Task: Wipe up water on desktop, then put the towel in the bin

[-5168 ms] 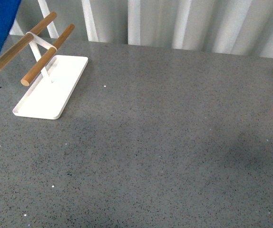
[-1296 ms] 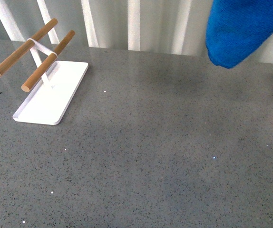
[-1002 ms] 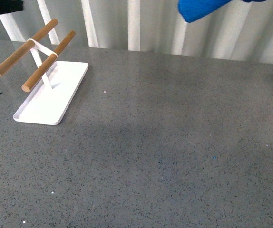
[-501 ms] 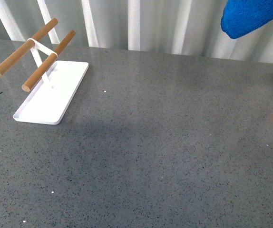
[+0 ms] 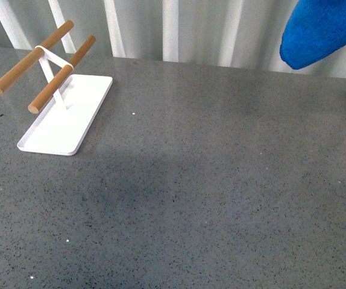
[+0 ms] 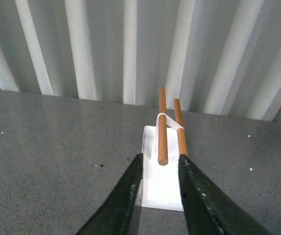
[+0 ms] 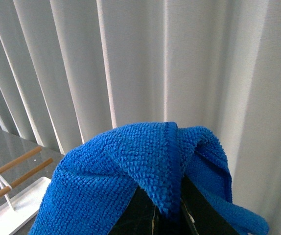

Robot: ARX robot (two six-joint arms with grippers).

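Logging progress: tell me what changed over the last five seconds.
The towel crossed from the front view's upper left to its upper right, above the desktop, and is now clamped in the right gripper. The white tray and its wooden rails stayed put.

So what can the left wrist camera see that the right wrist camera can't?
Only the left wrist view shows the left fingers, apart with nothing between them, and a wide sweep of the grey desktop; the right wrist view catches just a corner of it. Only the right wrist view shows the blue towel, bunched and pinched between the right fingers. Both show the white tray with its two wooden rods, and the pale pleated curtain behind.
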